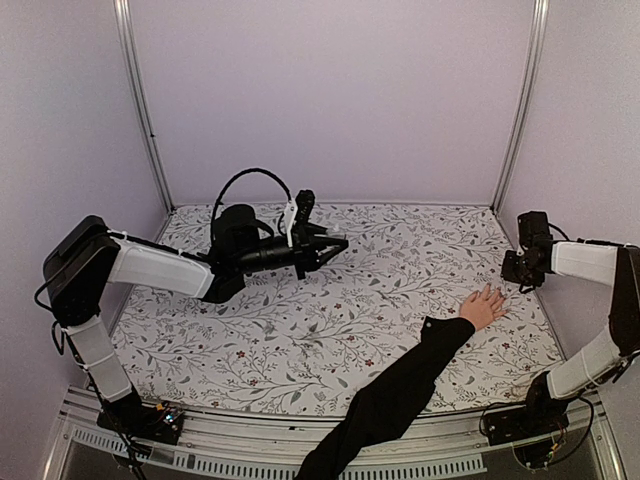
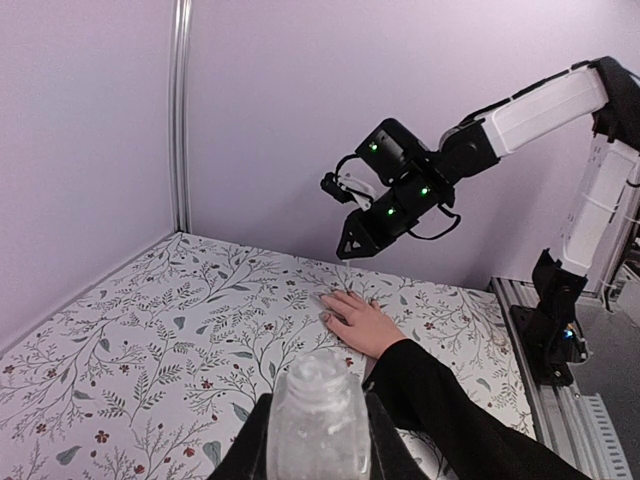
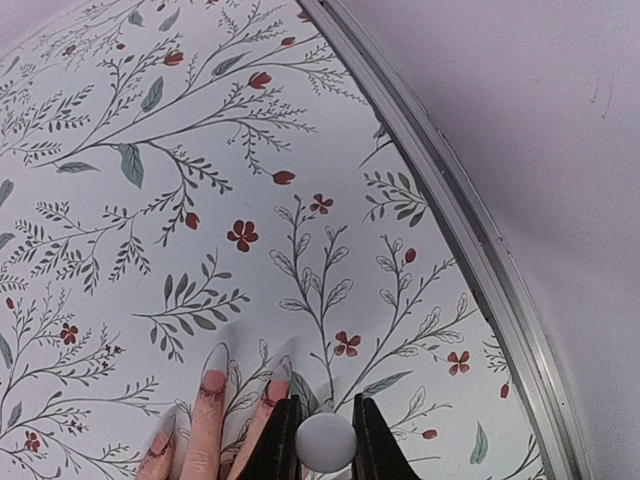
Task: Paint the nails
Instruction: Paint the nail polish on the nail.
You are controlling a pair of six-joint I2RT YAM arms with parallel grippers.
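2 hands engaged: I see the left hand (image 2: 318, 425) pinching a pale bottle (image 2: 318, 400); the right hand (image 3: 326, 432) pinches a white round piece (image 3: 325, 440) near the nails (image 3: 215, 358) on the bench (image 3: 150, 200).

A high camera behind the arms (image 1: 150, 265) looks down. The left wrist one looks across the desk (image 1: 300, 330), the right one close down. All see the hand (image 1: 483, 308).
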